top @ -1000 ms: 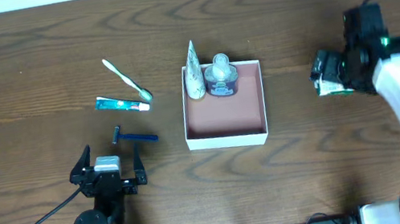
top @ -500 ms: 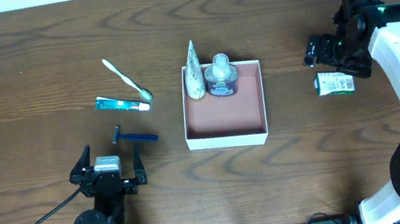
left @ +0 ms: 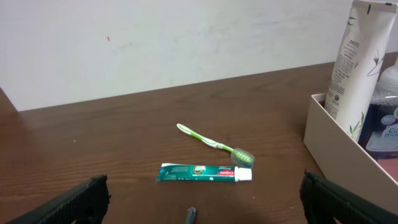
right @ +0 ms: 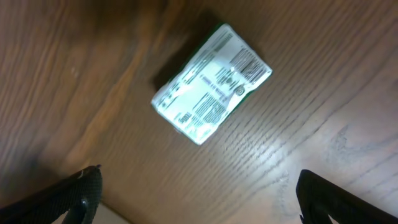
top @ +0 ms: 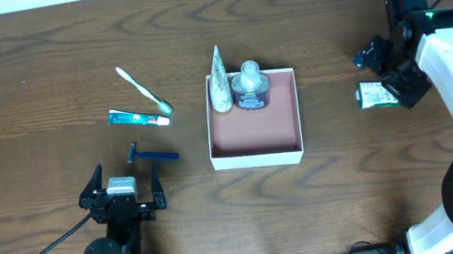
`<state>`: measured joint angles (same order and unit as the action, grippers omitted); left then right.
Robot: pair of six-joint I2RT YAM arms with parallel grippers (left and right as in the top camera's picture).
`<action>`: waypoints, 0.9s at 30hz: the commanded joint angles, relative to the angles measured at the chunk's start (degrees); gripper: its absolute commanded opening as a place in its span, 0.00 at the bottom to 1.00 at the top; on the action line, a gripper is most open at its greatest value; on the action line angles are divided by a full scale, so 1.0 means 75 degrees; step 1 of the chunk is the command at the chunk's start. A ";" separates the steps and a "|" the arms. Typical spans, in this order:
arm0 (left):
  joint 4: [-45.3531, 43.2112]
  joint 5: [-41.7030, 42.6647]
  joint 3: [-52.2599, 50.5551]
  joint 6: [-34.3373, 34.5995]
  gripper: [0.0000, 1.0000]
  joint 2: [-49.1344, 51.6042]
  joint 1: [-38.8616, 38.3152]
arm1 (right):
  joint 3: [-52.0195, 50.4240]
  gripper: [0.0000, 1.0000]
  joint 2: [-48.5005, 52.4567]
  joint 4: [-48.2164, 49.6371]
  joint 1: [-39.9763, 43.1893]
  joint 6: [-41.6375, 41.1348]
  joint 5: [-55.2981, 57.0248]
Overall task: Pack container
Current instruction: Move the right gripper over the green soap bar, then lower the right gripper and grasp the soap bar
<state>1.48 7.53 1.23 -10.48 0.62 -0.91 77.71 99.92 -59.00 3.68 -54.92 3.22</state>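
Note:
The container [top: 258,146], a square white box with a pinkish-brown inside, stands mid-table holding a white tube [top: 218,82] and a dark blue bottle [top: 249,86]; its wall shows in the left wrist view [left: 339,144]. A toothbrush [top: 143,89], toothpaste tube [top: 138,117] and blue razor [top: 152,155] lie left of it. A small green carton [top: 377,94] lies at the right, also seen below the right wrist [right: 211,83]. My right gripper [top: 391,70] hovers open over the carton, empty. My left gripper [top: 121,197] is open and empty near the front edge.
The toothbrush [left: 214,144] and toothpaste [left: 205,172] lie ahead of the left fingers [left: 74,202], with the razor tip [left: 190,215] nearest. A pale wall backs the table's far edge.
The right gripper has stayed open, left the green carton on the table, and lifted and shifted slightly right of it. The left arm has not moved.

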 commanded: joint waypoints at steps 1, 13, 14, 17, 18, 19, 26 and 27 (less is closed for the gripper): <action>0.0254 0.0134 -0.0134 0.0038 0.98 -0.0038 0.0032 | -0.0431 0.99 0.0023 0.0254 0.0111 -0.0734 0.0408; 0.0254 0.0134 -0.0134 0.0038 0.98 -0.0038 0.0032 | -0.2092 0.98 0.0029 0.2500 0.0146 -0.0912 0.0458; 0.0254 0.0134 -0.0134 0.0038 0.98 -0.0038 0.0032 | -0.2212 0.98 0.0032 0.2664 0.0146 -0.0915 0.0460; 0.0254 0.0134 -0.0134 0.0038 0.98 -0.0038 0.0032 | -0.2602 0.97 0.0032 0.3212 0.0152 -0.0962 0.0466; 0.0254 0.0134 -0.0134 0.0038 0.98 -0.0038 0.0032 | -0.2693 0.96 0.0038 0.3346 0.0154 -0.0965 0.0490; 0.0254 0.0134 -0.0134 0.0038 0.98 -0.0038 0.0032 | -0.2792 0.96 0.0044 0.3500 0.0160 -0.0965 0.0536; 0.0254 0.0134 -0.0134 0.0038 0.98 -0.0038 0.0032 | -0.3162 0.95 0.0070 0.4185 0.0160 -0.0965 0.0860; 0.0254 0.0134 -0.0134 0.0038 0.98 -0.0038 0.0032 | -0.3171 0.95 0.0070 0.4290 0.0160 -0.0962 0.0860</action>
<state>1.48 7.51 1.23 -10.48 0.62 -0.91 54.92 99.92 -27.49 3.70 -61.28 6.85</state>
